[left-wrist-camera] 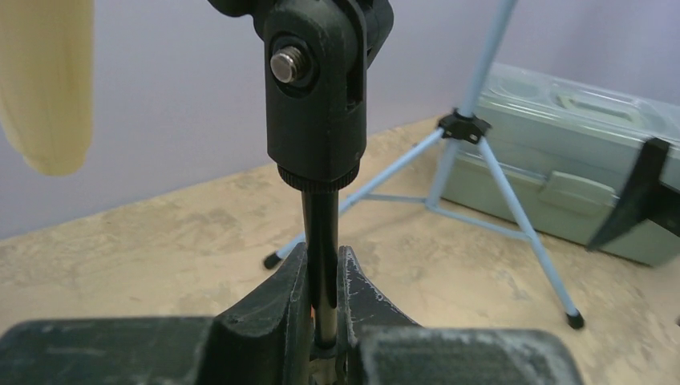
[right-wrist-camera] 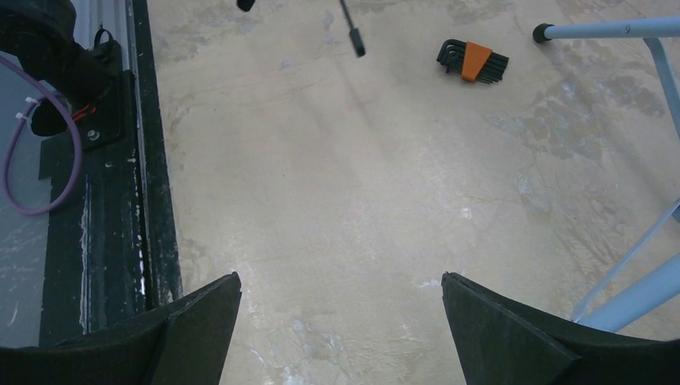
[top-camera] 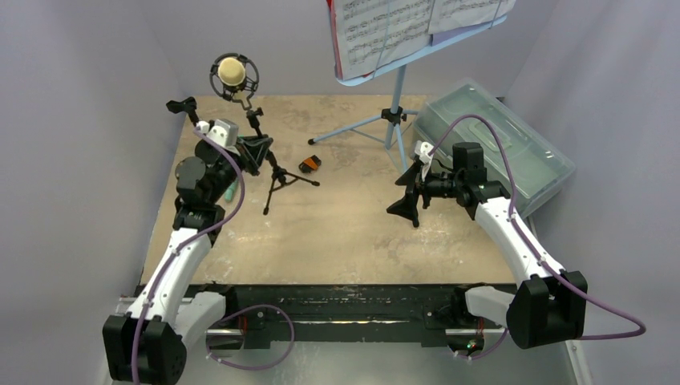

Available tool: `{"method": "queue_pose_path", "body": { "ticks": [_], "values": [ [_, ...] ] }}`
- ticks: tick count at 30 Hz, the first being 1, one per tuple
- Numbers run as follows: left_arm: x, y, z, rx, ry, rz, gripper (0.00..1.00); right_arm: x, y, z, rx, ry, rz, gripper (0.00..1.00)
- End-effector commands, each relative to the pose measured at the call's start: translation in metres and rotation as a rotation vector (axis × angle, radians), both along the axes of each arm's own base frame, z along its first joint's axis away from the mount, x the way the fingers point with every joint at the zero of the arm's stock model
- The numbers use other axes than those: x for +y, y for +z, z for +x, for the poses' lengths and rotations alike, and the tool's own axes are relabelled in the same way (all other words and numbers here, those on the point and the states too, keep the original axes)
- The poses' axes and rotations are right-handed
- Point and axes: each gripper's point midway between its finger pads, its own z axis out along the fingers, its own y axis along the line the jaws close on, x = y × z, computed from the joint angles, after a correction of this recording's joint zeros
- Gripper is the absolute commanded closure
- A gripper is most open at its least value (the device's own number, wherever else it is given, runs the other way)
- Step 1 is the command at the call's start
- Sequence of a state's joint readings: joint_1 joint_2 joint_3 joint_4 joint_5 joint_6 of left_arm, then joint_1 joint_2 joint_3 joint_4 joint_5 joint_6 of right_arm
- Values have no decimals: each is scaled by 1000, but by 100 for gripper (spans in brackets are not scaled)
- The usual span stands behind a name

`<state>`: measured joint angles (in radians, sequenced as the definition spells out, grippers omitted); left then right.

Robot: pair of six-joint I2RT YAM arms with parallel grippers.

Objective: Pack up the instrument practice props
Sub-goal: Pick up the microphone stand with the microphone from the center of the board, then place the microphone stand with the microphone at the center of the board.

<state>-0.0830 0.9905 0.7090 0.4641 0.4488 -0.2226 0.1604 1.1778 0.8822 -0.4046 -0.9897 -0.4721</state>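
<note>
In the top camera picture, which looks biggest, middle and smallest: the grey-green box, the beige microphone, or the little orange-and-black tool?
1. grey-green box, by far the biggest.
2. beige microphone, but it sits up high, nearer the camera, so this place is unsure.
3. orange-and-black tool, looking clearly smaller.

Mic (top-camera: pixel 232 72) beige, tripod (top-camera: pixel 278 175) black. Rack (top-camera: pixel 398 92) light blue; sheets (top-camera: pixel 385 28) white, black notation. Box (top-camera: pixel 513 152) translucent grey-green. Table (top-camera: pixel 345 233) mottled tan. Cables (top-camera: pixel 478 116) purple.

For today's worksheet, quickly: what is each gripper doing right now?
Left gripper: closed on the black microphone tripod shaft.
Right gripper: open, holding nothing.
</note>
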Motion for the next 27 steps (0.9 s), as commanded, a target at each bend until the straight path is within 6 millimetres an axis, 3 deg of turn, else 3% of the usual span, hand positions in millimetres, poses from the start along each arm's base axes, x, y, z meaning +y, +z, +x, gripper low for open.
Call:
{"method": "queue_pose_path", "body": {
  "ticks": [1,11,27],
  "values": [
    [-28,29,-46,-81,-133,-31,100,1,15,5,-45,19,16,1],
    [-71,33,-97,-120,-328,-70,100,3,10,1,-36,51,15,1],
    [-165,12,-117,-143,-494,5,100,5,7,-10,-45,123,19,1]
  ]
}}
